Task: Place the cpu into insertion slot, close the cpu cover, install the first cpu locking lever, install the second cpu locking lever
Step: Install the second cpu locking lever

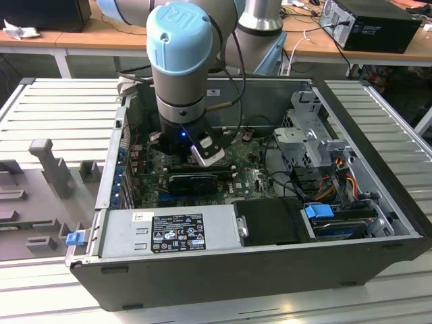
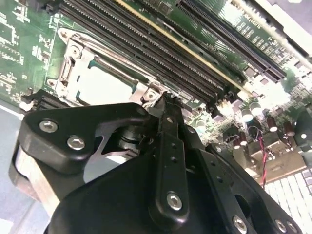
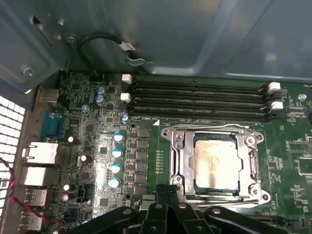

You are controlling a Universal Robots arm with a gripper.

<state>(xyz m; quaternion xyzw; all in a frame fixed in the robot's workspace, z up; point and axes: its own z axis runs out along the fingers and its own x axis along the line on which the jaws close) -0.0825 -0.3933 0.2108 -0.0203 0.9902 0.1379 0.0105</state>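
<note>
**Mia:** What is in the big box?

**Tom:** The computer case (image 1: 202, 270) lies open on the slatted table (image 1: 54, 108). By its left wall, in the exterior view, is the green board (image 1: 246, 177). A grey power box (image 1: 169, 231) fills the front edge. A metal drive cage (image 1: 312, 131) with coloured wires sits in the right back corner.

**Mia:** And the arm?

**Tom:** The arm (image 1: 181, 61) reaches down into the left half of the case and blocks that part of the board.

**Mia:** Where is the cpu?

**Tom:** In the first wrist view the cpu (image 3: 216, 162) lies flat in the insertion slot (image 3: 214, 191), next to the long black slots (image 3: 200, 97) at the board's back edge. The cpu cover (image 3: 251, 161) is down over it, and the chip shows through the window.

**Mia:** Is the gripper holding something?

**Tom:** No. The gripper (image 3: 167, 195) has its fingers pressed together with nothing between them. The tips are just beside the cover's edge.

**Mia:** Do they touch it?

**Tom:** That is hard to tell. The gripper's black body (image 2: 161, 195) cuts off one side of the slot, and the levers are too hard to make out.
</note>
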